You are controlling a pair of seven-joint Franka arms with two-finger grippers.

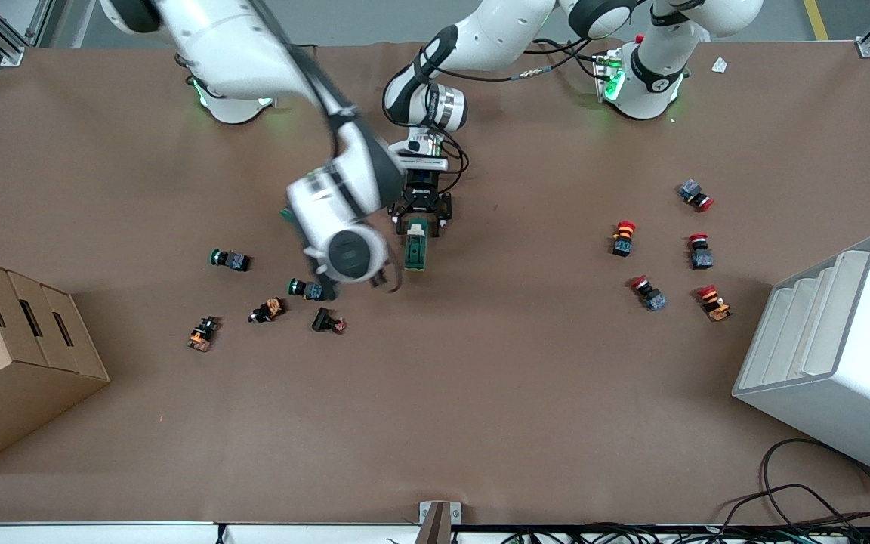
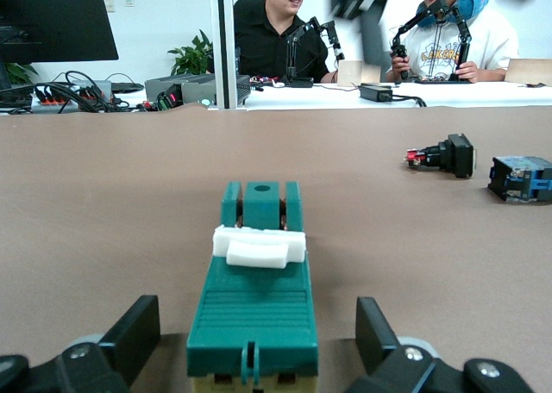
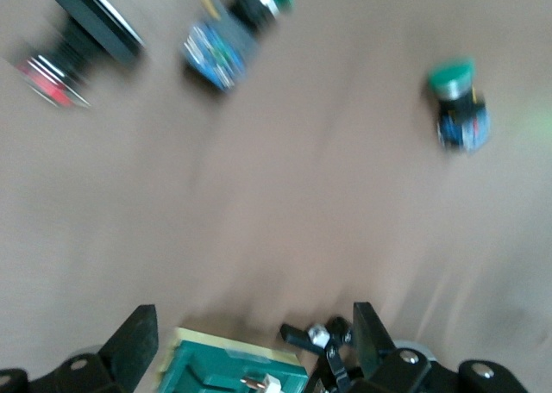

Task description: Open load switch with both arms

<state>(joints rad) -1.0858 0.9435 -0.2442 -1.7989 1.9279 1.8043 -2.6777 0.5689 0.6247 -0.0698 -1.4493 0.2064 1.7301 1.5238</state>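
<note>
White jointed arms (image 1: pixel 480 38), black bands, green-lit bases.

Front view: high, across table (image 1: pixel 480 423), facing arm bases. Left wrist view: low, close, level along load switch (image 2: pixel 253 302). Right wrist view: close, steeply downward. All three share load switch (image 1: pixel 417 251) (image 3: pixel 233 371).

1. The right gripper (image 1: pixel 384 281) is smeared by motion in the centre of the front view, and its own wrist hides its fingers there.
2. The load switch (image 3: pixel 237 369) is cut off by the bottom edge of the right wrist view, so only its top shows.
3. A green-capped push-button (image 1: pixel 306 288) at centre-left of the front view is partly hidden by the right arm (image 1: pixel 344 204).
4. A red-tipped push-button (image 3: pixel 73 44) at the upper left of the right wrist view is streaked with blur.
</note>
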